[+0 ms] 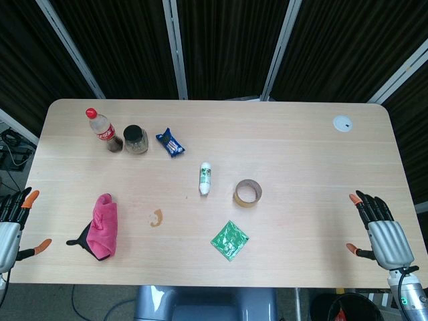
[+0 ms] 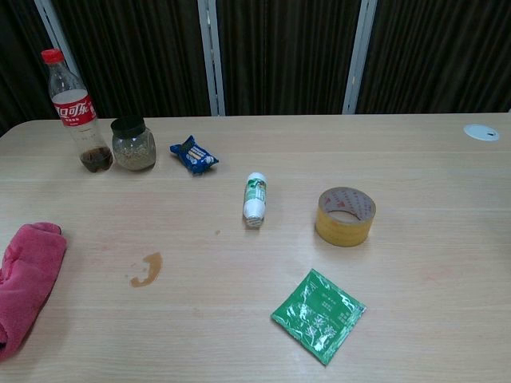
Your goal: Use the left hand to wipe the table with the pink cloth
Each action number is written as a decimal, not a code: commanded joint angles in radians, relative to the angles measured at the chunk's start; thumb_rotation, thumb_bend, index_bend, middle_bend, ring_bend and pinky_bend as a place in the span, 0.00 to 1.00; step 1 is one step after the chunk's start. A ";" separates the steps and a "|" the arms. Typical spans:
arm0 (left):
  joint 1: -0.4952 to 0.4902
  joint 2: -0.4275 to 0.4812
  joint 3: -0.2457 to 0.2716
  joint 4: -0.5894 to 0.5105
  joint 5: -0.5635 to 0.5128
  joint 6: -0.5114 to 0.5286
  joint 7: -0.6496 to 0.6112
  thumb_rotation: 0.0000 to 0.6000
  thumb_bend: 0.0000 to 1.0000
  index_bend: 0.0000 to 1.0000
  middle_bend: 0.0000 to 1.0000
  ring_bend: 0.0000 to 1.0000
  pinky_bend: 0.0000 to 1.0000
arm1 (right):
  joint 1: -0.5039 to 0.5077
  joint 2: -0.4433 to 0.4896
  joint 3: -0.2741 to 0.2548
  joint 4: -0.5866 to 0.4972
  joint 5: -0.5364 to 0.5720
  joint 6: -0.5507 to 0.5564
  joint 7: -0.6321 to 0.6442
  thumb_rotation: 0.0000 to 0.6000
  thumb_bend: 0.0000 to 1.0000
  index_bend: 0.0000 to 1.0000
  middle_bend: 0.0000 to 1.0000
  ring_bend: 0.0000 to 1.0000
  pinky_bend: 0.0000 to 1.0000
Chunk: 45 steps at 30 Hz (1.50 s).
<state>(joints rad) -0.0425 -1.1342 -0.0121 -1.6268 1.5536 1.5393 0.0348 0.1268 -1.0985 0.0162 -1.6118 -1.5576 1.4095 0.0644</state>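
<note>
The pink cloth lies bunched near the table's front left, over a black object; the chest view shows the cloth at its left edge. A small brown stain marks the wood just right of it, and the stain shows in the chest view too. My left hand hovers off the table's left edge, fingers spread, holding nothing, well left of the cloth. My right hand hangs at the front right corner, fingers apart and empty. Neither hand shows in the chest view.
A cola bottle, a jar and a blue packet stand at the back left. A white bottle, a tape roll and a green sachet lie mid-table. A white disc sits back right.
</note>
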 commanded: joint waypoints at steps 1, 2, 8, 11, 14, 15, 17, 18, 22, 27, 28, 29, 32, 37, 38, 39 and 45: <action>0.001 0.001 0.000 0.000 0.000 0.002 -0.003 1.00 0.00 0.00 0.00 0.00 0.00 | 0.000 -0.001 -0.001 0.000 -0.002 0.001 -0.005 1.00 0.02 0.00 0.00 0.00 0.00; 0.001 0.001 0.000 0.001 0.000 0.001 -0.003 1.00 0.00 0.00 0.00 0.00 0.00 | 0.000 -0.001 -0.001 0.000 -0.003 0.001 -0.007 1.00 0.02 0.00 0.00 0.00 0.00; 0.000 0.000 0.001 -0.001 0.005 0.002 0.004 1.00 0.00 0.00 0.00 0.00 0.00 | -0.002 0.002 -0.001 0.000 0.001 0.003 0.002 1.00 0.02 0.00 0.00 0.00 0.00; 0.000 -0.001 0.003 0.000 0.003 -0.001 0.008 1.00 0.00 0.00 0.00 0.00 0.00 | -0.002 0.002 -0.001 0.000 -0.002 0.004 0.002 1.00 0.02 0.00 0.00 0.00 0.00; -0.002 -0.001 0.004 0.000 0.000 -0.009 0.009 1.00 0.00 0.00 0.00 0.00 0.00 | -0.002 0.001 -0.001 0.001 -0.002 0.003 -0.002 1.00 0.02 0.00 0.00 0.00 0.00; -0.003 0.001 0.006 -0.002 -0.001 -0.014 0.009 1.00 0.00 0.00 0.00 0.00 0.00 | -0.002 0.000 -0.001 0.001 -0.001 0.002 -0.003 1.00 0.02 0.00 0.00 0.00 0.00; -0.005 0.003 0.009 -0.003 -0.003 -0.024 0.013 1.00 0.00 0.00 0.00 0.00 0.00 | -0.002 0.000 0.000 0.000 0.001 0.002 -0.003 1.00 0.02 0.00 0.00 0.00 0.00; -0.007 0.005 0.011 -0.003 -0.004 -0.029 0.016 1.00 0.00 0.00 0.00 0.00 0.00 | -0.001 0.000 0.000 0.000 0.001 0.001 -0.003 1.00 0.02 0.00 0.00 0.00 0.00; -0.015 0.020 0.024 -0.021 -0.023 -0.076 0.043 1.00 0.00 0.00 0.00 0.00 0.00 | -0.002 0.001 -0.001 -0.001 0.001 0.001 0.000 1.00 0.02 0.00 0.00 0.00 0.00; -0.043 0.034 0.031 -0.069 -0.081 -0.169 0.109 1.00 0.00 0.00 0.00 0.00 0.00 | -0.004 0.004 -0.002 -0.002 0.001 0.003 0.012 1.00 0.02 0.00 0.00 0.00 0.00; -0.051 0.033 0.031 -0.077 -0.098 -0.192 0.127 1.00 0.00 0.00 0.00 0.00 0.00 | -0.004 0.005 -0.003 -0.003 -0.001 0.003 0.012 1.00 0.02 0.00 0.00 0.00 0.00; -0.057 0.031 0.031 -0.081 -0.109 -0.207 0.140 1.00 0.00 0.00 0.00 0.00 0.00 | -0.004 0.005 -0.003 -0.004 -0.001 0.003 0.012 1.00 0.01 0.00 0.00 0.00 0.00; -0.085 0.011 0.023 -0.084 -0.161 -0.268 0.201 1.00 0.00 0.00 0.00 0.00 0.00 | -0.006 0.006 -0.004 -0.007 0.000 0.004 0.013 1.00 0.02 0.00 0.00 0.00 0.00; -0.137 -0.045 -0.009 -0.076 -0.258 -0.346 0.299 1.00 0.00 0.00 0.00 0.00 0.00 | -0.006 0.007 -0.002 -0.011 0.005 0.002 0.017 1.00 0.02 0.00 0.00 0.00 0.00; -0.148 -0.059 -0.017 -0.073 -0.280 -0.359 0.317 1.00 0.00 0.00 0.00 0.00 0.00 | -0.005 0.007 -0.002 -0.011 0.006 0.000 0.018 1.00 0.02 0.00 0.00 0.00 0.00; -0.158 -0.072 -0.024 -0.069 -0.300 -0.370 0.333 1.00 0.00 0.00 0.00 0.00 0.00 | -0.005 0.007 -0.002 -0.011 0.007 -0.001 0.019 1.00 0.02 0.00 0.00 0.00 0.00; -0.217 -0.161 -0.057 -0.045 -0.425 -0.435 0.414 1.00 0.00 0.00 0.00 0.00 0.00 | -0.002 0.008 0.000 -0.014 0.014 -0.009 0.030 1.00 0.02 0.00 0.00 0.00 0.00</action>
<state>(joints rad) -0.2355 -1.2643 -0.0533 -1.6824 1.1636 1.1281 0.4258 0.1241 -1.0910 0.0158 -1.6253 -1.5439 1.4006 0.0939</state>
